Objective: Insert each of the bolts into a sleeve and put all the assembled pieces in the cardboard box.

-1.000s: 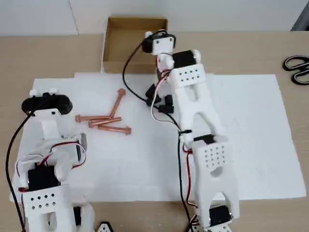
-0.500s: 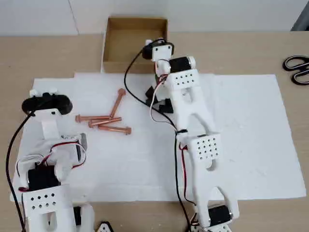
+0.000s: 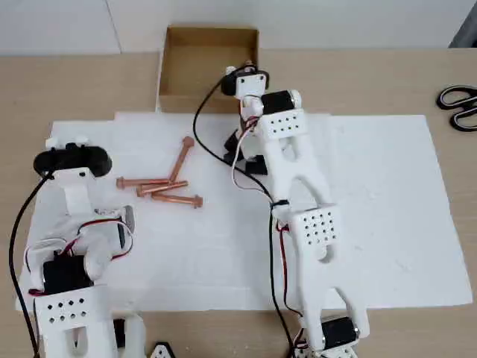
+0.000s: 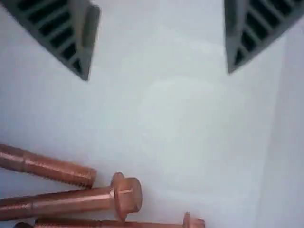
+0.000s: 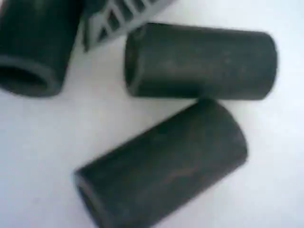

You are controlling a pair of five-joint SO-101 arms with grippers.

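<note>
Foam sheet (image 3: 387, 209), white, covers the desk (image 3: 89, 82) in front of both arms. Over its left part the left claw (image 4: 156, 71) hangs wide open just above the sheet and holds nothing. Four copper bolts (image 3: 160, 188) lie loose together on the foam just beside it. Farther on, the right claw (image 5: 121, 19) sits low over three black sleeves (image 5: 199, 61), which lie on their sides near one another. Whether it is wide or narrow cannot be told. Beyond them the cardboard box (image 3: 197, 67) stands open-topped at the sheet's far edge, and scissors (image 3: 458, 104) lie at the far right.
</note>
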